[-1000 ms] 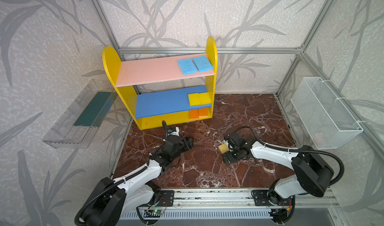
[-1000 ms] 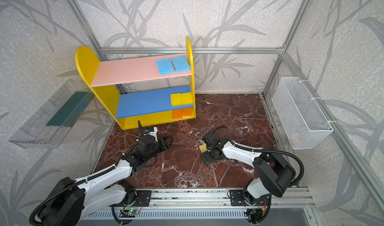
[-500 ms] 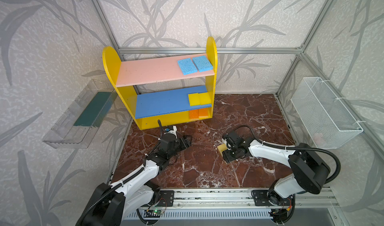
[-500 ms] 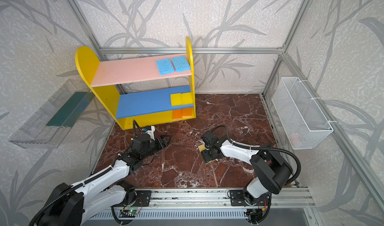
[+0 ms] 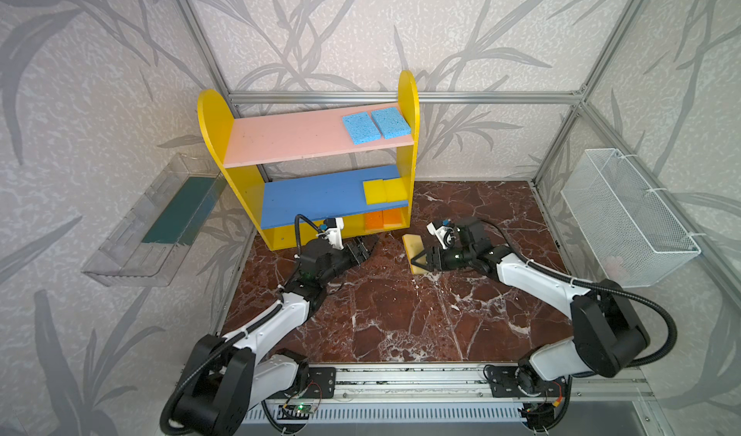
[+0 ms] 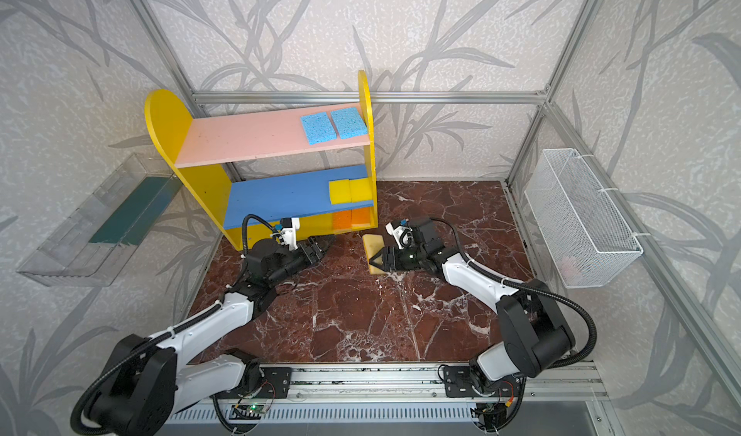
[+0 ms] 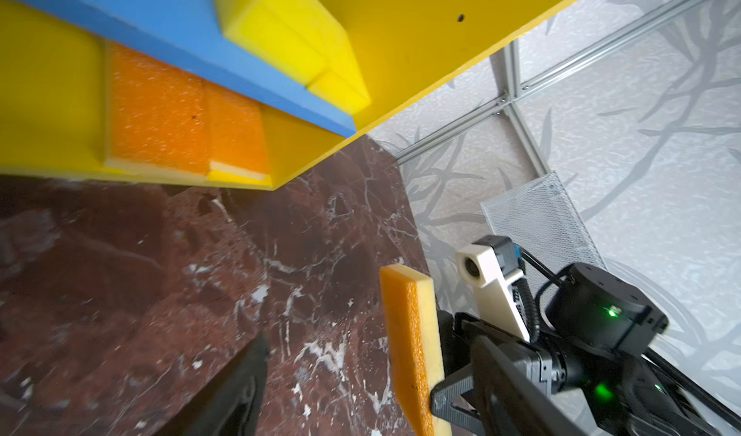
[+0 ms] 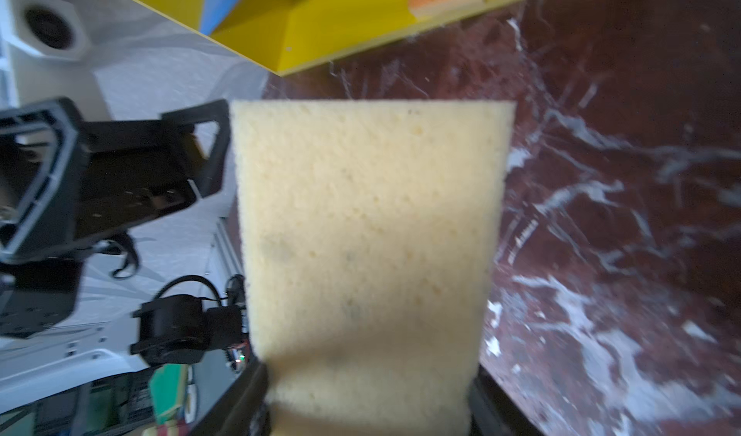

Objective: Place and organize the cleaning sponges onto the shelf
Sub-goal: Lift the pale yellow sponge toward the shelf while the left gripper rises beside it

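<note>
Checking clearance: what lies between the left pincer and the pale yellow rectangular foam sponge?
Only bare dark-red marble floor separates left pincer from sponge, shown in both top views.

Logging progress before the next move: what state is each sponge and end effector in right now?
Blue sponges: flat, side by side on the pink board.
Yellow sponges: flat, side by side on the blue board.
Orange sponges: side by side on the base.
Pale sponge: on edge, off the shelf.
Right end effector: shut on pale sponge.
Left end effector: open, empty.
</note>
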`<action>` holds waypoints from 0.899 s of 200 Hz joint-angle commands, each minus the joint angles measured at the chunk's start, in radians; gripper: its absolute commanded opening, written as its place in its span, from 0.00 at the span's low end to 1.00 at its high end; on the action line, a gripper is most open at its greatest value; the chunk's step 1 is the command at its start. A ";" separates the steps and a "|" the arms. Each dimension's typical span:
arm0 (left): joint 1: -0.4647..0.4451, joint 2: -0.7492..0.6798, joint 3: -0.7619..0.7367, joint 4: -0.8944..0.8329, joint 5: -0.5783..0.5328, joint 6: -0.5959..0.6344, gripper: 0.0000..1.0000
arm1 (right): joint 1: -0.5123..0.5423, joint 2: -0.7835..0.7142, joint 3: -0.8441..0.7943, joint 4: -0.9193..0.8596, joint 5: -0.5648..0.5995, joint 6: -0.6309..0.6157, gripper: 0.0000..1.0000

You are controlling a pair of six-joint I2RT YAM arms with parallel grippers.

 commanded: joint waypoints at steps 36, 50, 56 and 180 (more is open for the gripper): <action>0.004 0.174 0.155 0.318 0.128 -0.073 0.81 | -0.006 0.161 0.167 0.291 -0.308 0.212 0.65; 0.004 0.190 0.191 0.268 0.116 -0.050 0.81 | -0.007 0.179 0.201 0.272 -0.310 0.208 0.65; 0.004 0.196 0.209 0.227 0.108 -0.032 0.81 | -0.007 0.198 0.216 0.244 -0.307 0.190 0.65; -0.091 0.277 0.363 -0.180 -0.038 0.125 0.32 | -0.007 0.196 0.238 0.043 -0.205 0.002 0.65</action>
